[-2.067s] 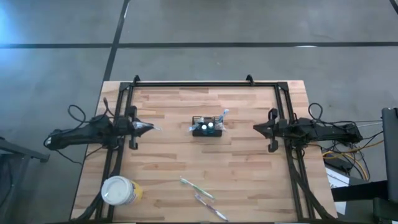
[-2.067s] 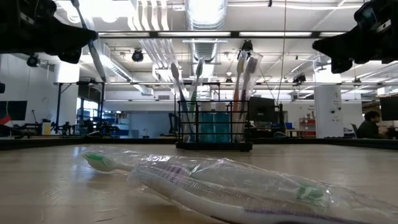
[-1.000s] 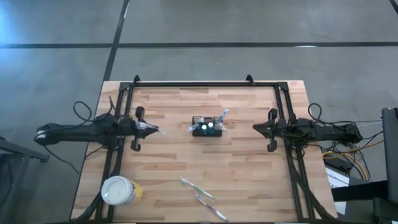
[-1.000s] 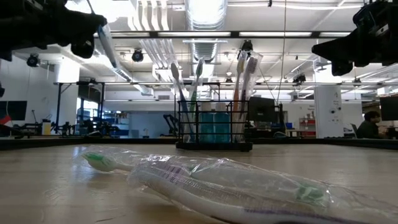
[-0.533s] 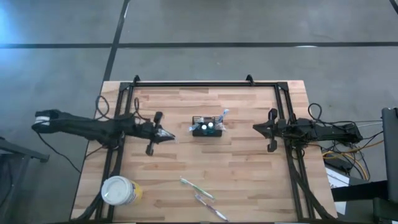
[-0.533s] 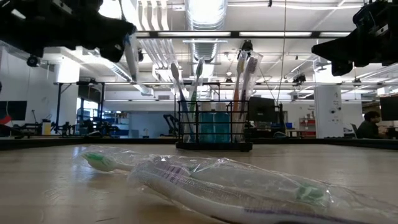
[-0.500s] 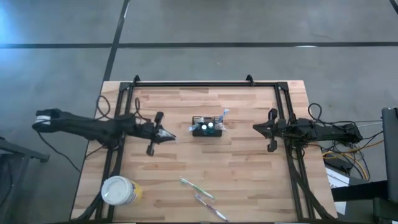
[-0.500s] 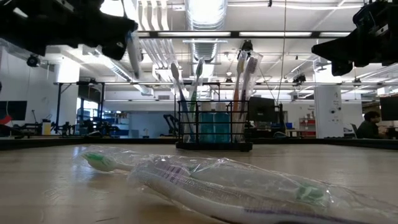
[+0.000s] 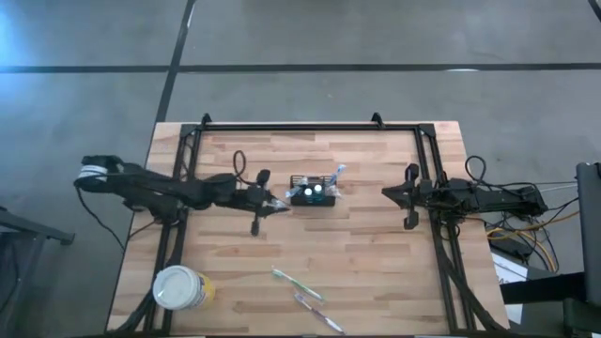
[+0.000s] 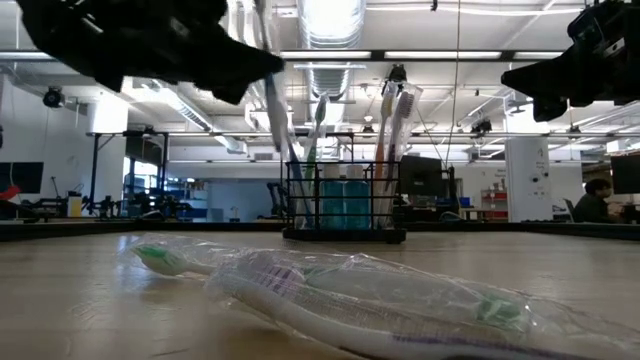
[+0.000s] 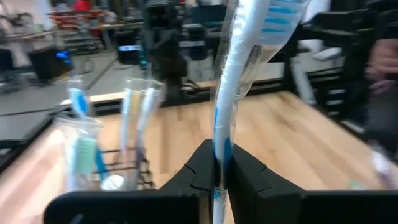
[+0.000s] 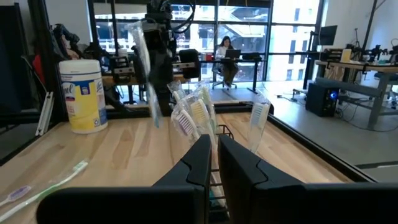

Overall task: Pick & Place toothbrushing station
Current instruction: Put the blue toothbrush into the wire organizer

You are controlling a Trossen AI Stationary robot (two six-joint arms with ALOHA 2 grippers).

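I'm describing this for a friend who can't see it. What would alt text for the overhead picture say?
Seen from above, the left hand holds a wrapped toothbrush right beside a small black holder mid-table. The right hand waits at the table's right edge. Near the front lie two wrapped toothbrushes and a canister of wipes.

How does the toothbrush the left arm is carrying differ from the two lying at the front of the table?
The carried toothbrush stands upright, clamped in the left claw beside the black holder; the two loose toothbrushes lie flat on the table, untouched. The carried one hangs in the air with blue bristles; one loose brush has a green head. All are in clear plastic wrap.
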